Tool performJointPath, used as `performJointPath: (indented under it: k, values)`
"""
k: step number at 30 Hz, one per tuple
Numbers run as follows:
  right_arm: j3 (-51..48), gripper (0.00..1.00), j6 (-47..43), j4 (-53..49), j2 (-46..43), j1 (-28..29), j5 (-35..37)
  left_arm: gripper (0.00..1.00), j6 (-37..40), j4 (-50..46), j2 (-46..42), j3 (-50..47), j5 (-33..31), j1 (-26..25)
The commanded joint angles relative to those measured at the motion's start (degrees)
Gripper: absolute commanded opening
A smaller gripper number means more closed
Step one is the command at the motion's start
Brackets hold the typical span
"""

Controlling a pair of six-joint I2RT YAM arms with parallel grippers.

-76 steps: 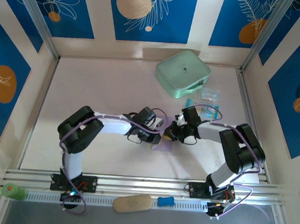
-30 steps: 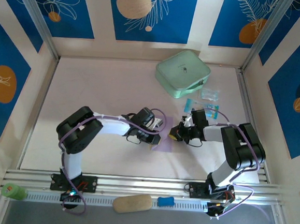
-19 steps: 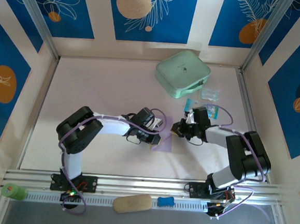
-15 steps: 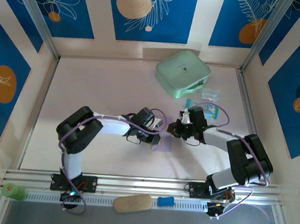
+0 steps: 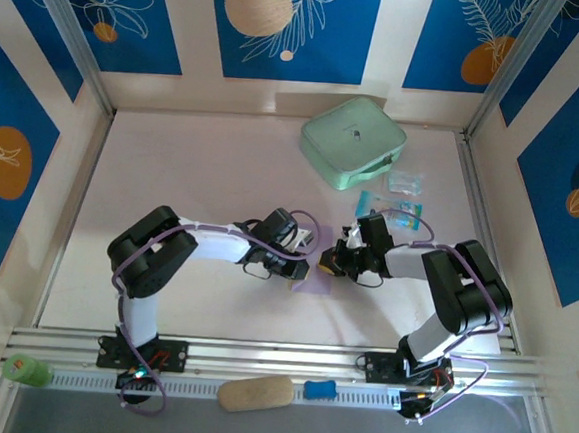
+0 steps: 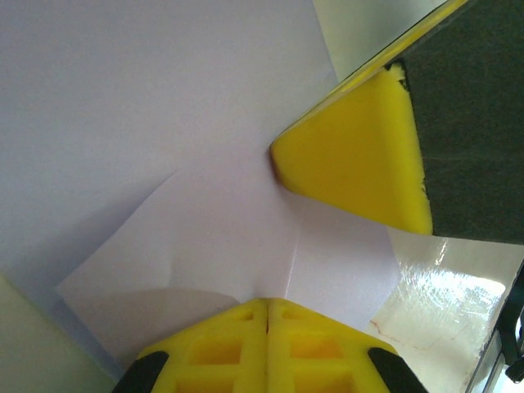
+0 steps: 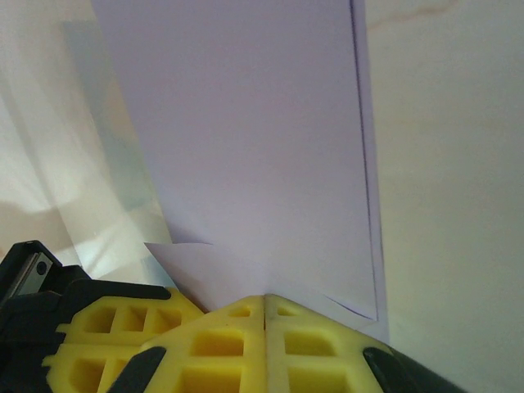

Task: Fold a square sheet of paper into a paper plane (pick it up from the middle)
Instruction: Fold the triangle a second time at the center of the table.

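Lavender-purple, the square sheet of paper (image 5: 314, 280) is lying on the desk (image 5: 202, 180) directly between the two arms. The left end effector (image 5: 301, 269) is pressing at its left side and the right end effector (image 5: 330, 266) at its right, both equally near and both pinched fully closed. From the right wrist it is stretching lengthwise straight ahead of the tips, showing doubled edges and soft creases, seemingly only partly folded.

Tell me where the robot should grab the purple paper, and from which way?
Likely the folded flap of the square sheet of paper, coming in low at its free edge. The sheet lies creased on the table, and a shadow under that flap suggests it lifts a little.
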Motion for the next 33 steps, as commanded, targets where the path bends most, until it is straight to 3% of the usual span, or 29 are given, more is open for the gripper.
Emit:
performJointPath:
  k: [1, 13, 18, 33]
  values:
    - [-1.86, 0.0, -0.48, -1.38, 1.98, -1.38, 1.18, 0.05, -0.74, -5.46, -1.97, -0.08, -0.13, 0.41]
    - [-1.81, 0.0, -0.46, -1.31, 2.77, -1.85, 0.71, 0.01, -2.16, -3.49, 1.03, 6.04, 5.24, -1.16]
    - [-1.64, 0.0, -0.5, -1.26, 3.35, -1.77, 0.72, 0.01, -2.2, -5.39, 3.17, 5.24, 0.78, -1.17]
    - [-1.18, 0.0, -0.98, -1.99, 4.26, -2.03, 1.03, 0.05, -1.04, -7.48, -0.26, 0.07, 0.87, -1.18]
